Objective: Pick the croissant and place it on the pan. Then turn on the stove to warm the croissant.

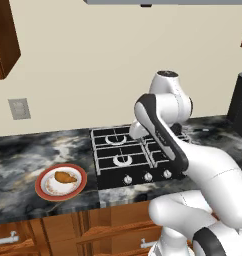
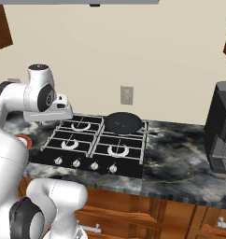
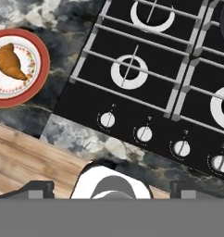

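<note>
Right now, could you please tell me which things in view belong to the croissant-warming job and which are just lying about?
Part of the job:
- croissant, lying on the plate
- pan, on a rear burner
- stove and its knobs

Lying about:
- red-rimmed plate
- black appliance on the counter
- wall outlet

Base views flank the arm, sharing the stove (image 1: 130, 155); hand view looks seemingly straight down, closer
</note>
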You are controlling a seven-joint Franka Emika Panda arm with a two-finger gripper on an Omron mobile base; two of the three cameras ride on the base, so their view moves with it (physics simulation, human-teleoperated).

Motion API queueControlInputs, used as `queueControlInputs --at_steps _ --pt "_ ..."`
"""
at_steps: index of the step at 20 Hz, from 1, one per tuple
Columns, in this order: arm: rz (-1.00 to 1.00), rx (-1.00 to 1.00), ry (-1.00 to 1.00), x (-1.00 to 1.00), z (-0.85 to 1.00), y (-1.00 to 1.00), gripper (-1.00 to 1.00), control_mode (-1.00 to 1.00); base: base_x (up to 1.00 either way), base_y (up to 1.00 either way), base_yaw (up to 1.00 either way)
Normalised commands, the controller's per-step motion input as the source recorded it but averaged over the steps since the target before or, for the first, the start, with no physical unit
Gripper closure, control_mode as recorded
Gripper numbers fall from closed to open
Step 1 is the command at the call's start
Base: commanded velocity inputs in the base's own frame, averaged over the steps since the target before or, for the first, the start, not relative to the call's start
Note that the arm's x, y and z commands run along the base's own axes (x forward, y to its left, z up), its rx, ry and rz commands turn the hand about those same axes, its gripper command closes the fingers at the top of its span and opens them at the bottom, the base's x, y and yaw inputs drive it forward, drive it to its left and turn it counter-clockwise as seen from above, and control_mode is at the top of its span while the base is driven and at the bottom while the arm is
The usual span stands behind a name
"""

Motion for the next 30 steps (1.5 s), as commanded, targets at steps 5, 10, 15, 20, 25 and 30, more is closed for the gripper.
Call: queueControlInputs --at_steps 5,10,15,20,25,30 --pt "0.02 -0.03 0.0 -0.17 -0.12 0.41 -1.0 -1.0 0.0 0.0 0.0" --pt "0.03 -0.01 -0.01 -0.19 -0.17 0.39 -1.0 -1.0 0.0 0.0 0.0" --pt "0.03 0.0 -0.03 -0.08 -0.2 0.35 -1.0 -1.0 0.0 0.0 0.0" --pt "0.03 0.0 -0.03 0.0 -0.23 0.36 -1.0 -1.0 0.0 0.0 0.0" --pt "0.02 0.0 0.0 0.0 -0.15 0.38 -1.0 -1.0 0.0 0.0 0.0" --pt "0.01 0.0 0.0 0.0 -0.1 0.39 -1.0 -1.0 0.0 0.0 0.0"
